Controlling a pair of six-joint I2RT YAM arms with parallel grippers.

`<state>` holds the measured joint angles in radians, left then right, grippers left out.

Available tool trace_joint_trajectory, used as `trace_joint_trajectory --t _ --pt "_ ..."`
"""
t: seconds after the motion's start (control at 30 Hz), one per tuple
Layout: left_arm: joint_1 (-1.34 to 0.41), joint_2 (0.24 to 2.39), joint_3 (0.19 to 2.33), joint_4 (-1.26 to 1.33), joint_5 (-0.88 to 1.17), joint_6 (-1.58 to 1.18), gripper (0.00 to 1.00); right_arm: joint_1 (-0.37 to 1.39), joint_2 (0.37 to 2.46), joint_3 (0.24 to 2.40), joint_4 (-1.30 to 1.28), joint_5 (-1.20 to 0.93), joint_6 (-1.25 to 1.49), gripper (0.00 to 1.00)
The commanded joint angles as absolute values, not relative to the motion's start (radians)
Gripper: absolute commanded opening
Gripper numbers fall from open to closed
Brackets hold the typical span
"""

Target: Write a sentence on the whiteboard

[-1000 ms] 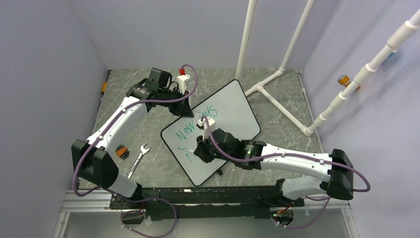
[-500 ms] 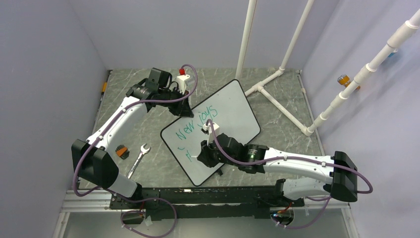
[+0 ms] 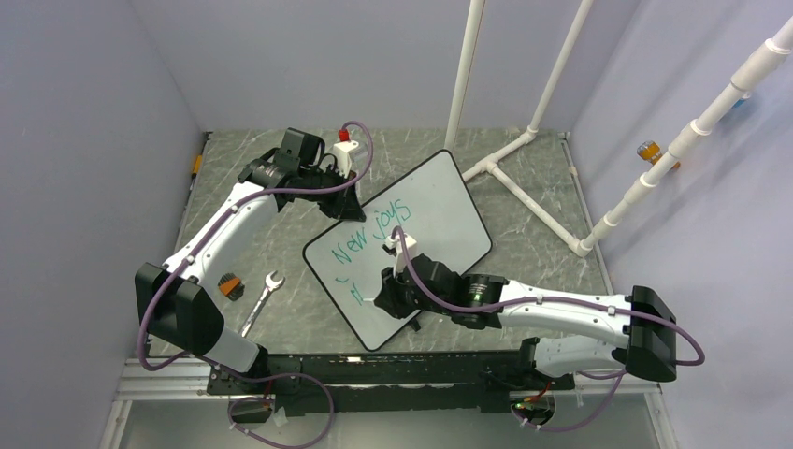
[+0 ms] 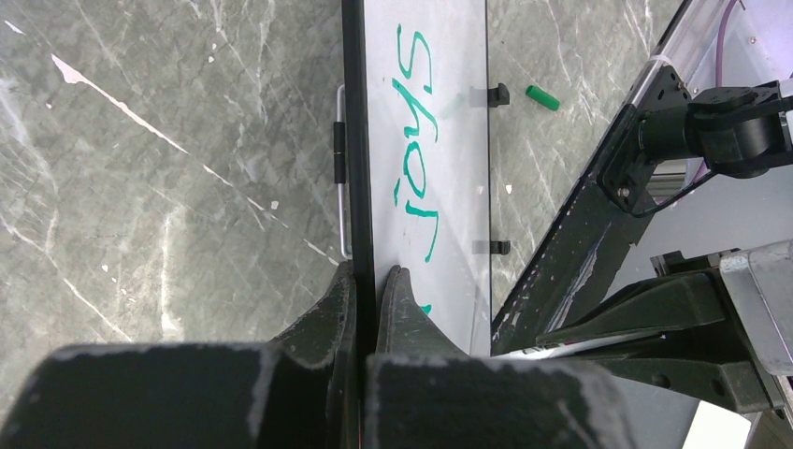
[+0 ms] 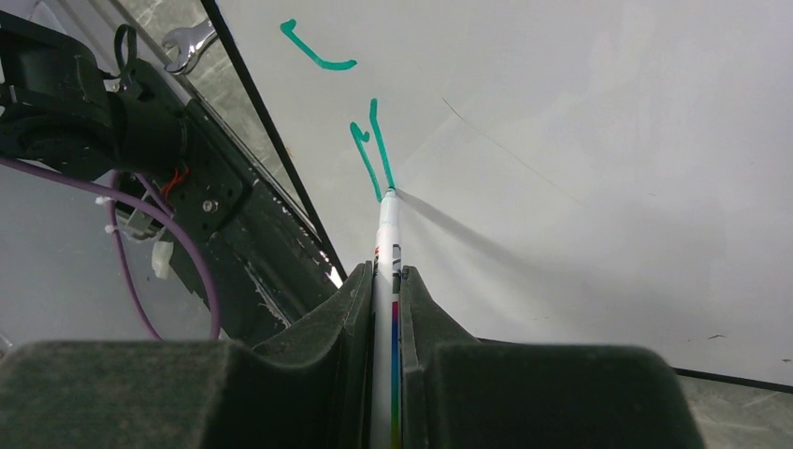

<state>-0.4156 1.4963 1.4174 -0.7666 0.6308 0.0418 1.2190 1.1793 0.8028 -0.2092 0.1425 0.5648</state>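
The whiteboard (image 3: pixel 439 201) is lying at a slant in the middle of the grey marbled table (image 3: pixel 281 243), between the two arms, with its two small black clips (image 4: pixel 498 93) sitting on the edge nearer the arm bases. The left gripper (image 4: pixel 367 276) is reaching in from the far left corner, and its fingers are clenching the board's thin black rim, one finger on each side of the edge. The sentence (image 3: pixel 369 234) is showing in green handwriting across the upper part of the board: from above the first line is reading "New joys", and the left wrist camera is showing "joys" clearly. Below it a second line is only starting, with a short curved stroke (image 5: pixel 318 51) and then two or three upright strokes (image 5: pixel 369 145) that are not yet making a readable word. The right gripper (image 5: pixel 385 271) is grasping a white marker (image 5: pixel 388 224) tightly between its fingers, and the green tip is touching the board at the foot of the last stroke. A coloured stripe is running down the marker's barrel, but any print on it is too small to read. A green cap (image 4: pixel 541 97) is lying on the table just beside the clip edge, and a wrench (image 3: pixel 262 301) is lying left of the board.
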Motion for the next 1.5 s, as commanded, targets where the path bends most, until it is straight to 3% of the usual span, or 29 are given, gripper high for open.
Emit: trace_joint_trajectory --t 0.0,0.87,1.47 --pt "-0.434 1.490 1.401 -0.740 0.522 0.164 0.00 1.217 1.208 0.858 -0.199 0.190 0.546 0.00" --pt "-0.436 1.490 1.401 -0.742 0.523 0.165 0.00 1.211 1.285 1.004 -0.261 0.287 0.483 0.00" --pt "-0.435 1.490 1.401 -0.742 0.520 0.165 0.00 1.191 1.211 0.909 -0.276 0.290 0.536 0.00"
